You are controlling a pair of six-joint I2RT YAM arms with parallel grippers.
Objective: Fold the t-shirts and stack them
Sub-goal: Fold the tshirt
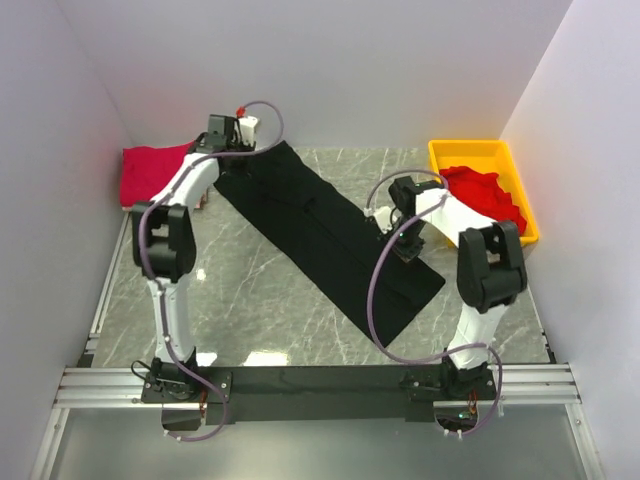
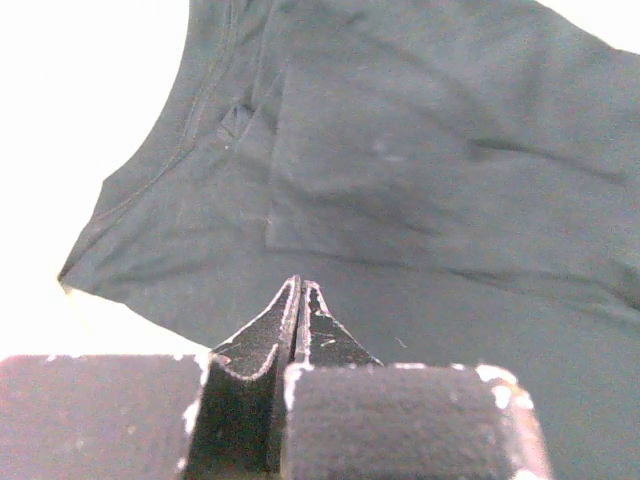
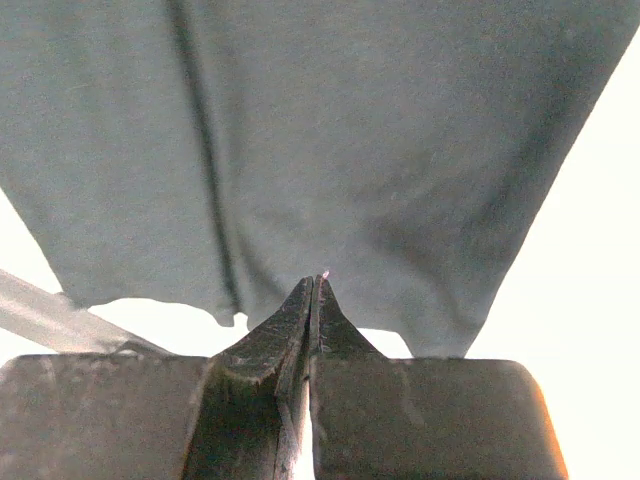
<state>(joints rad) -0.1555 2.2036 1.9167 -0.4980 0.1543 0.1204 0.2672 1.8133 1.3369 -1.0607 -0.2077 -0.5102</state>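
Note:
A black t-shirt (image 1: 330,235) lies flat in a long folded strip, running diagonally from back left to front right. My left gripper (image 1: 238,148) is at its back-left end, jaws closed, tips (image 2: 300,285) just over the cloth (image 2: 420,150) near the collar. My right gripper (image 1: 410,250) is at the strip's right edge, jaws closed, tips (image 3: 318,280) at the shirt's edge (image 3: 350,130). No cloth shows pinched in either. A red t-shirt (image 1: 150,170) lies folded at the back left. Another red t-shirt (image 1: 485,195) lies crumpled in the tray.
A yellow plastic tray (image 1: 470,150) stands at the back right against the wall. White walls close in the left, back and right sides. The marble tabletop (image 1: 260,300) shows in front of the black shirt.

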